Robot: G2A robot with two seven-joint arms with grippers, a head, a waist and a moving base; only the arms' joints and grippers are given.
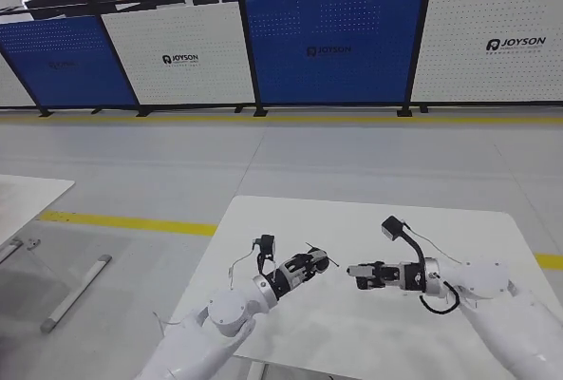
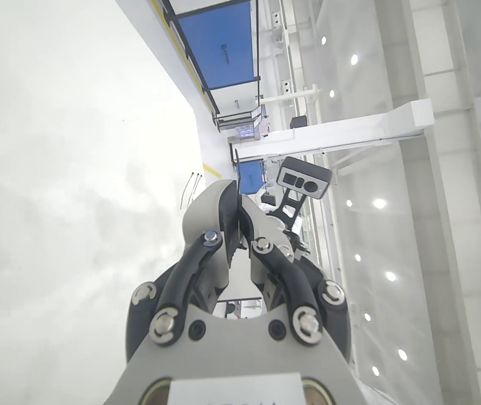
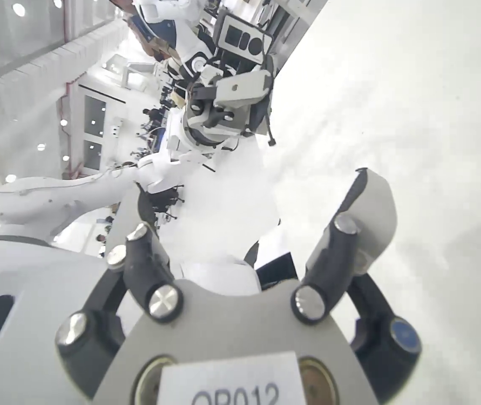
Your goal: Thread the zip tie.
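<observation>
Zip tie [image 2: 236,170] sits pinched between the pressed-together fingers of the left hand [image 1: 315,258], carried over the desk [image 1: 385,223]. Its long axis slants across that hand's fingertips: it is a thin black strip with one length standing out on the side toward the right hand [image 1: 353,273] and the other on the far side. The right hand faces the left hand with its fingers spread wide and nothing between them; it is near the strip's closer end but apart from it. Head and tail of the strip cannot be told apart. Judgement: the left hand is the carrier, and the right hand, being nearer the free end, would have to close on it along the strip's own line. Spare ties [image 2: 189,189] lie on the desk beyond the left hand's fingertips.
</observation>
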